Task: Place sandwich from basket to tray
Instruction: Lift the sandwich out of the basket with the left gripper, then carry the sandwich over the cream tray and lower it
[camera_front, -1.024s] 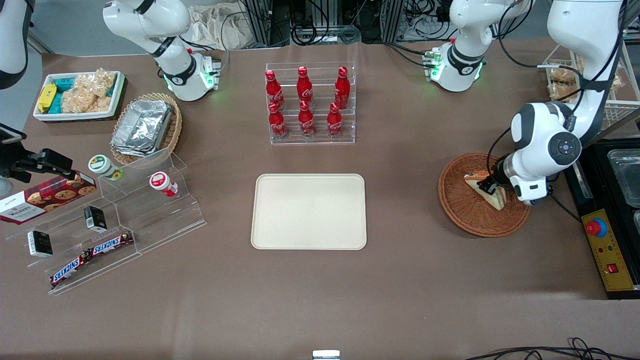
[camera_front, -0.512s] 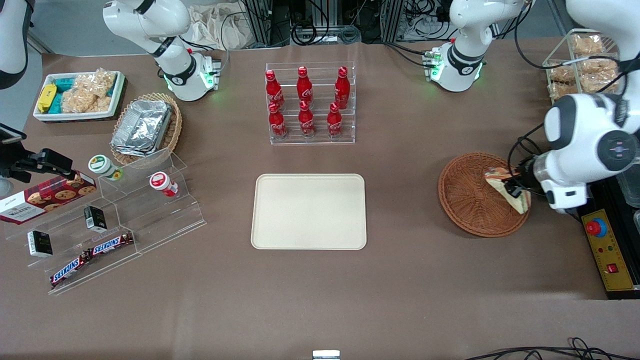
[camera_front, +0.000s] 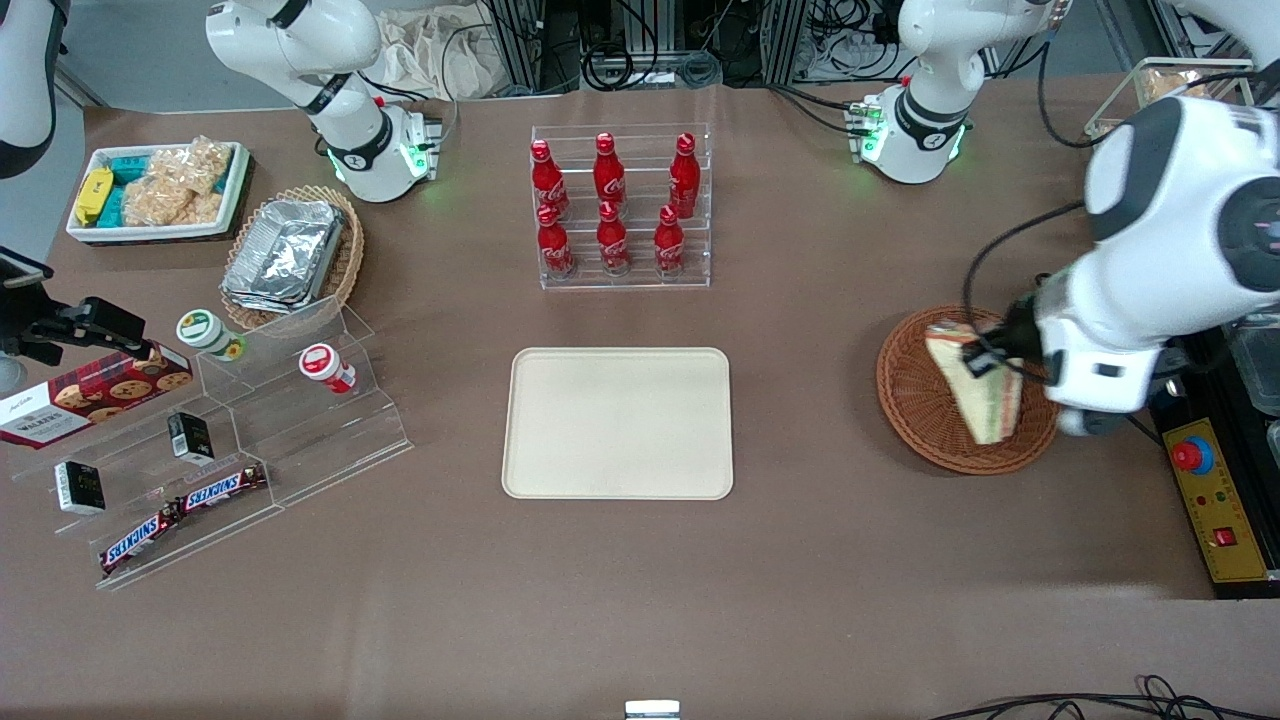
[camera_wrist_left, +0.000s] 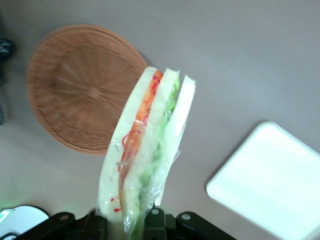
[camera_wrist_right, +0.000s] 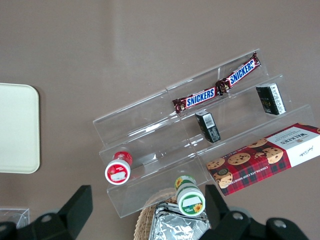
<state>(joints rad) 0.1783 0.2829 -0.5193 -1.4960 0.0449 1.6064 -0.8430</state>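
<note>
My gripper (camera_front: 985, 360) hangs above the basket (camera_front: 925, 400), its fingers pinched on the sandwich (camera_front: 975, 390), which is lifted clear of the wicker. In the wrist view the sandwich (camera_wrist_left: 145, 155) stands out from between my fingers with its cut edge facing the camera: pale bread outside, an orange-red layer and a green layer inside (a clear wrap glints over it). The basket (camera_wrist_left: 75, 85) lies below with nothing in it, and a rounded corner of the tray (camera_wrist_left: 270, 180) shows apart from the basket on the brown table (camera_wrist_left: 240, 60).

From the front, the basket sits toward the working arm's end of the table, and the sandwich hangs over the middle of it, tilted, with its point toward the front camera. The tray (camera_front: 618, 422) lies flat in the middle of the table, well apart from the basket, its surface bare. Farther from the front camera than the tray stands a clear rack of red bottles (camera_front: 612, 210). Toward the parked arm's end of the table stands a clear stepped display (camera_front: 250, 440) with snack bars and small jars.
</note>
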